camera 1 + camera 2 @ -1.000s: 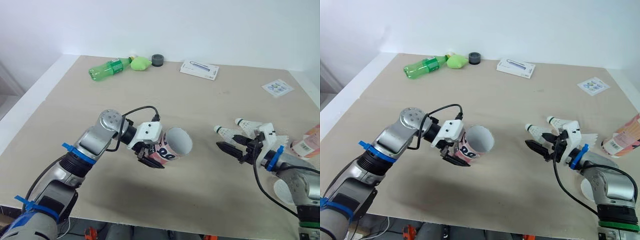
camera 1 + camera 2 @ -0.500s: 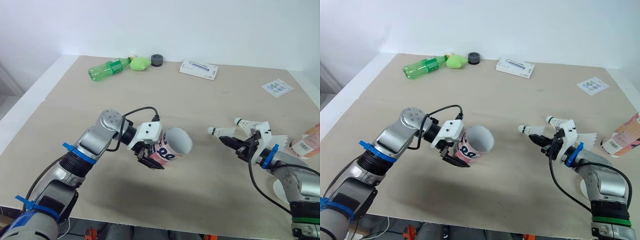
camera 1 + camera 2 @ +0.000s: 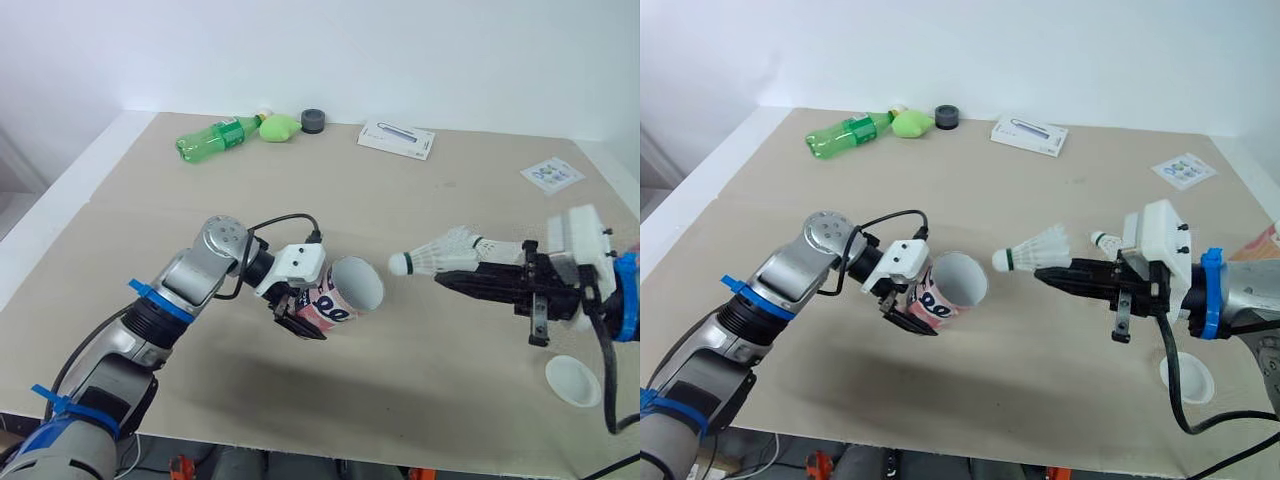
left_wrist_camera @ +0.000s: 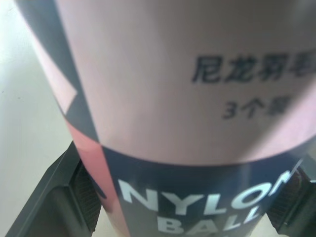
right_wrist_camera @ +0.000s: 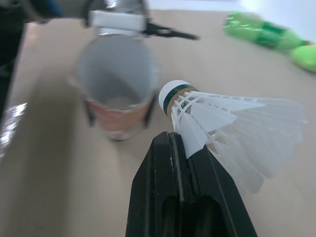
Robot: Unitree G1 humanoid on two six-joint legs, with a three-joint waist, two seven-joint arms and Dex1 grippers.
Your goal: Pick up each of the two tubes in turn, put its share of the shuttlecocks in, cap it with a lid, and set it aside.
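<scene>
Plainly, the weak spot is the hold: the right claw [image 3: 452,281] is pinched together on just the edge of the shuttlecock [image 3: 432,254]'s feather skirt. A grip that thin could let it twist or slip free, and squeezing harder would likely crush feathers. Its cork points at the tube [image 3: 340,308] and sits near the mouth but apart from it. If the line is off, the cork may catch the rim and knock the shuttlecock out. The left claw [image 3: 316,314] is clamped around the tube's body, holding it tilted above the tabletop [image 3: 420,190], mouth toward the right arm. As far as the right wrist view sees in, the tube looks empty. A lid [image 3: 573,381] lies loose on the tabletop.
</scene>
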